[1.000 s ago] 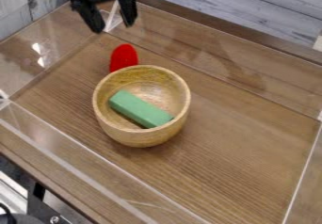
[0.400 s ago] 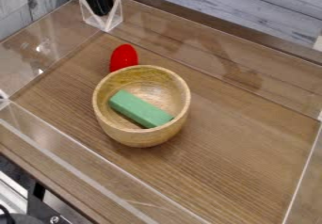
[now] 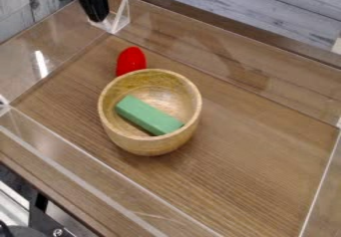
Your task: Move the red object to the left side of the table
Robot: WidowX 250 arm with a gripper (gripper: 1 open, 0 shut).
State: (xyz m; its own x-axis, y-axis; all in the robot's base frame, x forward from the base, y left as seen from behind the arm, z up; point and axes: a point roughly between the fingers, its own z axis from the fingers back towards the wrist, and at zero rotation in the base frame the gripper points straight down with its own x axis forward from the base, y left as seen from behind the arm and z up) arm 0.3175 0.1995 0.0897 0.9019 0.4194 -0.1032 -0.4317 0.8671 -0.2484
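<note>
The red object [image 3: 130, 60], a small rounded toy fruit, lies on the table [image 3: 253, 156] just behind the rim of a wooden bowl [image 3: 151, 110], touching or nearly touching it. My gripper [image 3: 96, 14] hangs at the far left corner, up and left of the red object and well apart from it. Its dark fingers stand close together, shut, with nothing visible between them. Most of the arm is cut off by the top edge of the picture.
A green block [image 3: 147, 116] lies inside the wooden bowl. Clear acrylic walls [image 3: 30, 44] border the tabletop on all sides. Bare wood stretches to the right and in front of the bowl.
The gripper has moved left toward the far corner and its fingers have gone from spread to shut. The red object, bowl and green block have not moved.
</note>
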